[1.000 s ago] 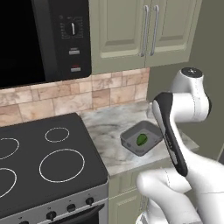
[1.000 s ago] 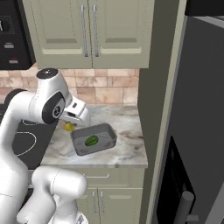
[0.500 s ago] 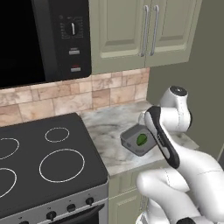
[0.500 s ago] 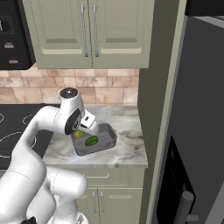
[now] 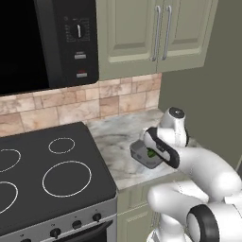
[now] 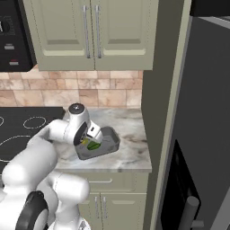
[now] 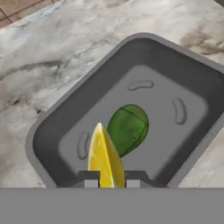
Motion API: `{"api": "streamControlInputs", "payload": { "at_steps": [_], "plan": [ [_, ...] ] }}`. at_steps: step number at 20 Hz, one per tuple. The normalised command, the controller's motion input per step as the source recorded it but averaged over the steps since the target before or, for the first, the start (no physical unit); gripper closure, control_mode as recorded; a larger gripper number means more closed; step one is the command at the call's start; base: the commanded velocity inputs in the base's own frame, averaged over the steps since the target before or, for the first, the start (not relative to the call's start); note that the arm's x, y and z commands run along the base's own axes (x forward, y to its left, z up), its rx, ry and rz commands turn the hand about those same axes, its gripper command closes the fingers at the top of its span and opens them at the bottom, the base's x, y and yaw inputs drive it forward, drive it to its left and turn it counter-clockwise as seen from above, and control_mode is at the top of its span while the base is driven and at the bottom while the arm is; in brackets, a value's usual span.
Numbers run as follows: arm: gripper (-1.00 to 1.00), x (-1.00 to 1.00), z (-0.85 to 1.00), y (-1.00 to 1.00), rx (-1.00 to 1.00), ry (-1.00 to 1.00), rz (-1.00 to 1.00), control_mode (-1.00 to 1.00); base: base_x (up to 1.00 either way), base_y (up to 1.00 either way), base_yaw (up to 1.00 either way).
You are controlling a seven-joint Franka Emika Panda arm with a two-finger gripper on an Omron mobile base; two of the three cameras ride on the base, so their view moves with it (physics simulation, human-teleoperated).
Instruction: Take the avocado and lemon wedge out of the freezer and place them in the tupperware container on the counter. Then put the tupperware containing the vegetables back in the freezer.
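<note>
In the hand view the yellow lemon wedge (image 7: 104, 159) stands between my fingertips, with my gripper (image 7: 108, 177) shut on it just above the tupperware container (image 7: 57, 118). The green avocado (image 7: 127, 129) lies on the container's floor, right beyond the wedge. From the right base view my gripper (image 6: 86, 142) hangs over the container (image 6: 110, 142) on the counter (image 6: 130, 150), with the avocado (image 6: 94, 146) below it. In the left base view the container (image 5: 140, 153) sits beside my forearm, the avocado (image 5: 151, 153) showing green inside. The dark freezer (image 6: 197, 134) stands at the right.
A black stovetop (image 5: 47, 175) lies left of the counter, with a black microwave (image 5: 42, 42) above it. Olive-green wall cabinets (image 6: 94, 31) hang over the counter and a tiled backsplash (image 6: 81, 92) runs behind it.
My arm has swung down and forward, bringing the gripper with the lemon wedge from the container's left side to low over the container. The avocado has stayed in place.
</note>
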Motion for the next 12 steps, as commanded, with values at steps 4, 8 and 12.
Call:
{"api": "streamControlInputs", "payload": {
  "at_steps": [4, 8, 12],
  "plan": [
    [1.0, 0.59, -0.37, 0.17, 0.0, 0.0, 0.0, -1.0, 0.0, 0.0, 0.0],
    [1.0, 0.46, -0.31, 0.06, 0.0, 0.0, 0.0, -1.0, 0.0, 0.0, 0.0],
    [1.0, 0.06, -0.23, 0.11, 0.0, 0.0, 0.0, -1.0, 0.0, 0.0, 0.0]
  ]
}}
